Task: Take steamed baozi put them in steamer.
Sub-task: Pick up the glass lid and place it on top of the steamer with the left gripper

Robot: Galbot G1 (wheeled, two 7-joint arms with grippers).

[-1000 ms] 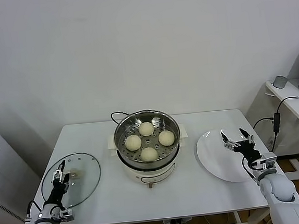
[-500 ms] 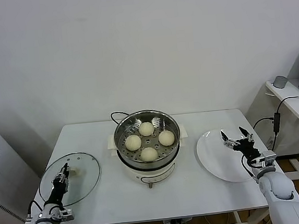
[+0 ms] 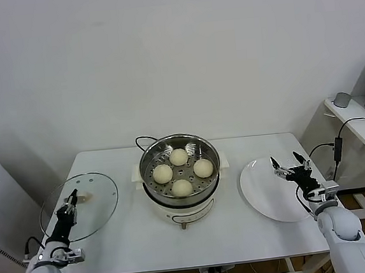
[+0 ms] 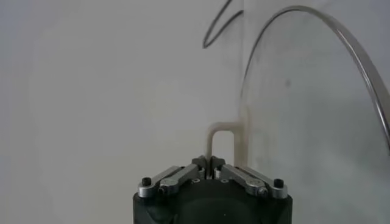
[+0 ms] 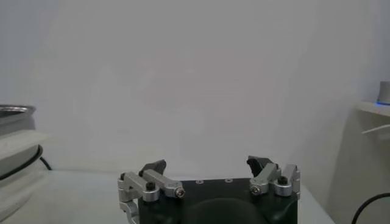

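Clamping the glass lid point(image 3: 80, 205) by its handle point(image 4: 221, 143), left gripper point(image 3: 68, 209) pinches tight; slippery, fragile glass; right gripper point(image 3: 289, 166) gapes empty.

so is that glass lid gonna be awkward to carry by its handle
Probably. The left gripper is shut on only the thin handle, so the wide glass lid may swing or tilt. It looks rigid but breakable, and its smooth glass likely slips if bumped.

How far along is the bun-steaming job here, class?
Done: all four buns sit in the steamer; the plate is bare. In hand: the left tool is shut on the glass lid's handle. Left: likely covering the steamer. The right tool hangs open over the plate.
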